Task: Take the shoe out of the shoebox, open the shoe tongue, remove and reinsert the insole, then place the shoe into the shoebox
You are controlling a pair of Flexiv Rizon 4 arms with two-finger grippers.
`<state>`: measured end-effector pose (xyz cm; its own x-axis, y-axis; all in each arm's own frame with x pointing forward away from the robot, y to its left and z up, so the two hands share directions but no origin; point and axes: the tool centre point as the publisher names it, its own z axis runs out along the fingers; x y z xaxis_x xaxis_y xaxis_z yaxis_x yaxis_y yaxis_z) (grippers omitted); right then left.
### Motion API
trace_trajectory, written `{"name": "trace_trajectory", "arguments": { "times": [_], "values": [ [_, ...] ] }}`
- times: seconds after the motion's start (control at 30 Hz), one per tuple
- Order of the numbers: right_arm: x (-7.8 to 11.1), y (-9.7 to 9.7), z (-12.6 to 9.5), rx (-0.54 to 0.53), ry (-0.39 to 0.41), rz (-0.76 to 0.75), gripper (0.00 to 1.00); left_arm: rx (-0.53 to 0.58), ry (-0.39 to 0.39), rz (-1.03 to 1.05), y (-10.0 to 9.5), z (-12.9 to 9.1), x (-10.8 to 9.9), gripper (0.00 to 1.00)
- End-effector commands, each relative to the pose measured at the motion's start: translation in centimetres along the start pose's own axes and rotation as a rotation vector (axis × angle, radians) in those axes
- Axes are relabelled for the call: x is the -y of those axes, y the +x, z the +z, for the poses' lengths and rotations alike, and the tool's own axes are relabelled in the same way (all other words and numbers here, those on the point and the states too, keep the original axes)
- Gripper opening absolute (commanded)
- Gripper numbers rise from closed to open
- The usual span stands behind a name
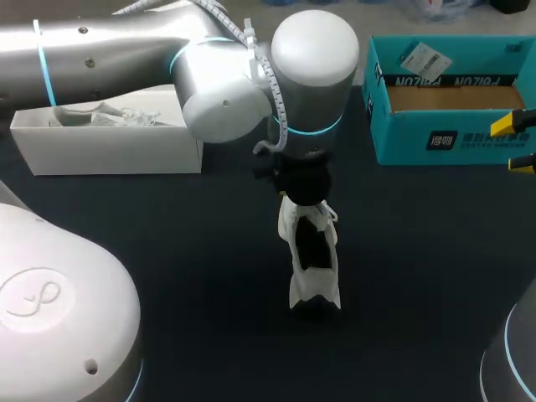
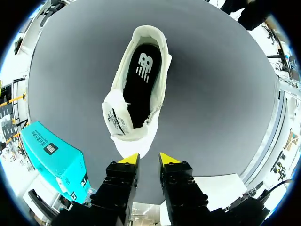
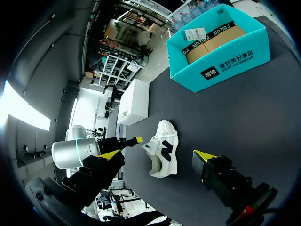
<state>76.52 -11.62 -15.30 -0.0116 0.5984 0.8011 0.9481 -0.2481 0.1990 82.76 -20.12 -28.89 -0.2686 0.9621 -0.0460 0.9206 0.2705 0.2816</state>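
A white shoe with a black insole stands on the dark table, toe towards the far side. Its tongue is folded up over the toe. My left gripper hangs straight above the toe end. Its yellow tips stand a narrow gap apart with only table showing between them, and the toe lies just under one tip. The teal shoebox stands open at the back right. My right gripper is wide open at the table's right edge, in front of the box's right end, holding nothing.
A long white box lies at the back left, under my left arm. Brown cardboard lines the shoebox's inside. Dark bare table surrounds the shoe on all sides.
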Motion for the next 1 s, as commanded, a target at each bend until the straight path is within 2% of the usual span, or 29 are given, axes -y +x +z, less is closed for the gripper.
{"name": "trace_trajectory", "arguments": {
  "times": [0.03,0.3,0.53,0.73,0.83,1.0],
  "values": [
    [0.1,0.0,0.1,0.003,-0.001,0.001,1.00,-0.045,0.029,0.021,-1.9,1.8,-0.1,0.00],
    [0.1,0.0,0.1,0.003,-0.001,0.001,1.00,-0.052,0.073,0.051,-2.4,3.3,1.6,0.00],
    [0.1,0.0,0.1,0.003,-0.001,0.001,1.00,-0.024,0.129,0.050,-0.4,3.3,4.4,0.00],
    [0.1,0.0,0.1,0.003,-0.001,0.001,1.00,-0.012,0.141,0.046,0.8,2.9,6.2,0.00],
    [0.1,0.0,0.1,0.003,-0.001,0.001,1.00,-0.034,0.129,0.074,0.8,2.1,6.8,0.00],
    [0.1,0.0,0.1,0.003,-0.001,0.001,1.00,-0.034,0.087,0.013,0.6,-0.8,6.0,0.00]
  ]
}}
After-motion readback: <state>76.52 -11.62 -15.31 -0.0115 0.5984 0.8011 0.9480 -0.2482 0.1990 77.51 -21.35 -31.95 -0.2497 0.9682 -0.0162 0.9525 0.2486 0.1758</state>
